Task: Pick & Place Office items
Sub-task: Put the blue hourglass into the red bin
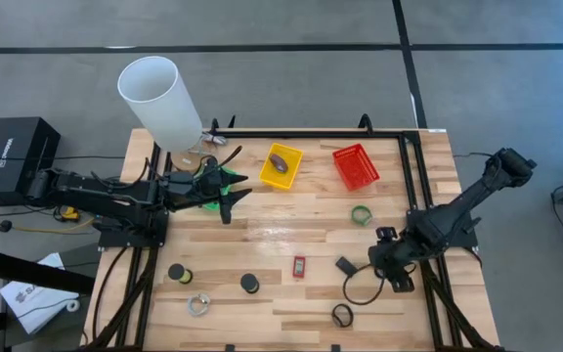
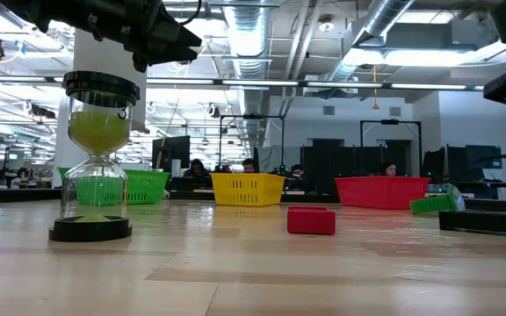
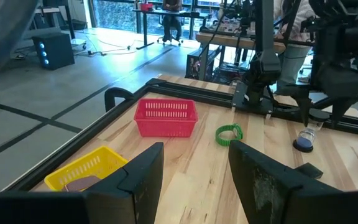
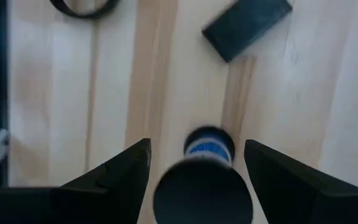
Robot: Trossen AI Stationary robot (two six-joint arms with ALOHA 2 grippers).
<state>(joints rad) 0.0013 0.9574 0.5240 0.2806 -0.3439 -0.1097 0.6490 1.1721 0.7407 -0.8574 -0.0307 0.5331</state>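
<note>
My right gripper (image 1: 383, 258) is near the table's right edge, pointing down, open around a small hourglass with blue sand (image 4: 209, 148). My left gripper (image 1: 225, 188) hovers open and holding nothing over the green basket (image 1: 211, 182) at the far left. A green ring (image 1: 361, 215), red rectangle (image 1: 299, 266), dark clip (image 1: 345, 264), black ring (image 1: 342, 315), black-capped hourglass (image 1: 250, 284), clear ring (image 1: 198, 305) and a yellow-sand hourglass (image 2: 99, 167) rest on the table. The yellow basket (image 1: 281, 166) holds a dark item. My right gripper comes from above, pointing down, with a finger on either side of the blue hourglass's dark top cap (image 4: 202, 194). The hourglass (image 3: 305, 138) stands below the fingers. Its blue lower end (image 3: 302, 147) touches the table.
A red basket (image 1: 356, 166) sits at the far edge right of the yellow one. A big white cylinder (image 1: 159, 98) stands at the far left corner. A black cord loop (image 1: 360, 289) lies by the right gripper. Bare wood lies in the table's middle.
</note>
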